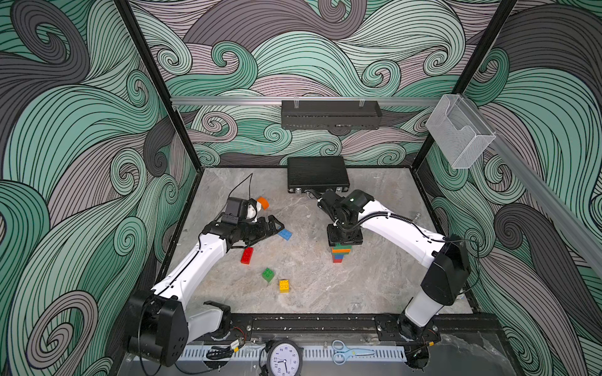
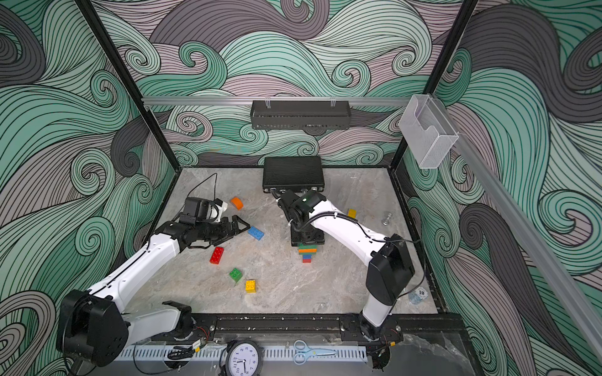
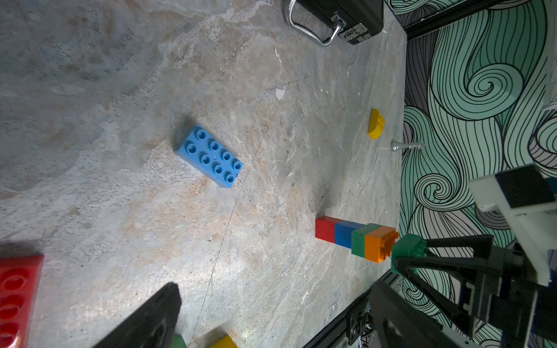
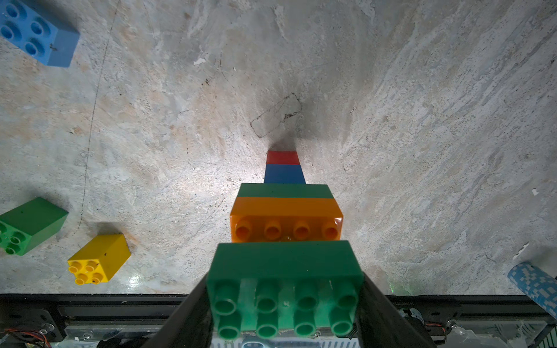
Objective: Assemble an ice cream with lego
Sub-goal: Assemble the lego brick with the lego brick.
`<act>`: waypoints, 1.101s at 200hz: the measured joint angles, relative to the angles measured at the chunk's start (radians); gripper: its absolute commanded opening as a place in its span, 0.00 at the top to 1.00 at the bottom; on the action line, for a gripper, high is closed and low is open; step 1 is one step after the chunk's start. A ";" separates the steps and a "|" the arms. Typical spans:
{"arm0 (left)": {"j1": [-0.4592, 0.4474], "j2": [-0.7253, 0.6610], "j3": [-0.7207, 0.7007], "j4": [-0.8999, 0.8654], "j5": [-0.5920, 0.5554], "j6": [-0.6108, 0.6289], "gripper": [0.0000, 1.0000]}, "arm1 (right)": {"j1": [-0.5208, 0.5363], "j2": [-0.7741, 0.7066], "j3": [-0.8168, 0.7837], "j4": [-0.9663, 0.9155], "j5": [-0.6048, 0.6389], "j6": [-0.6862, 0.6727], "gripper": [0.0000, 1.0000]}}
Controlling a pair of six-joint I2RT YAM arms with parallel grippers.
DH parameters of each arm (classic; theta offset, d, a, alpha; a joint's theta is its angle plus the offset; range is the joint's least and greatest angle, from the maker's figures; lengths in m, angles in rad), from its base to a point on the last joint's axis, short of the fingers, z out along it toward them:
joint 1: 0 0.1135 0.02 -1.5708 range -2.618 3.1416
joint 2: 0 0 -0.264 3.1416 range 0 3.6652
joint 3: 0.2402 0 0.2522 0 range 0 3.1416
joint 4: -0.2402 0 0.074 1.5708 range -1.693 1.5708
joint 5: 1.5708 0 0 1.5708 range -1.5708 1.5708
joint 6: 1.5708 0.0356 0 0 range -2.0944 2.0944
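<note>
Lego was in hand: a green oblong brick sat pinched by its short ends between the fingers of the right gripper, studs up, directly over the tower. That tower stood upright on the table, red at the foot, then blue, green, and an orange brick on top. Whether the held piece was already touching the orange studs I could not tell.

To seat it well, I judged, the gripper should square the brick's long sides with the orange one, centre it, then press straight down with no sideways lean, since the narrow red and blue base looked easy to topple.

The left gripper hung spread wide and empty, well apart from the tower, beside a blue oblong brick and a red oblong brick; it could steady the tower.

Further out lay a green square brick, a yellow square brick, an orange half-round and a yellow half-round.
</note>
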 measured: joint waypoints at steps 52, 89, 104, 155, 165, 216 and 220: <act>0.000 -0.010 -0.017 0.002 0.001 0.000 0.02 | 0.000 0.011 0.000 0.003 0.004 -0.004 0.40; 0.000 -0.015 -0.017 0.002 0.001 0.000 0.02 | 0.000 0.026 0.000 0.003 0.008 -0.004 0.39; 0.000 -0.015 -0.017 0.002 0.002 0.000 0.02 | 0.000 0.032 0.000 0.003 0.010 -0.004 0.39; 0.000 -0.015 -0.018 0.002 0.017 0.001 0.02 | 0.000 0.034 0.000 0.003 0.013 -0.004 0.39; 0.000 -0.015 -0.020 0.002 0.018 0.001 0.02 | 0.000 0.035 0.000 0.003 0.013 -0.004 0.39; 0.000 -0.015 -0.025 0.001 0.020 0.001 0.02 | 0.000 0.039 -0.005 0.007 0.012 -0.003 0.39; 0.000 -0.015 -0.025 0.001 0.020 0.001 0.02 | 0.000 0.039 -0.006 0.008 0.012 -0.003 0.39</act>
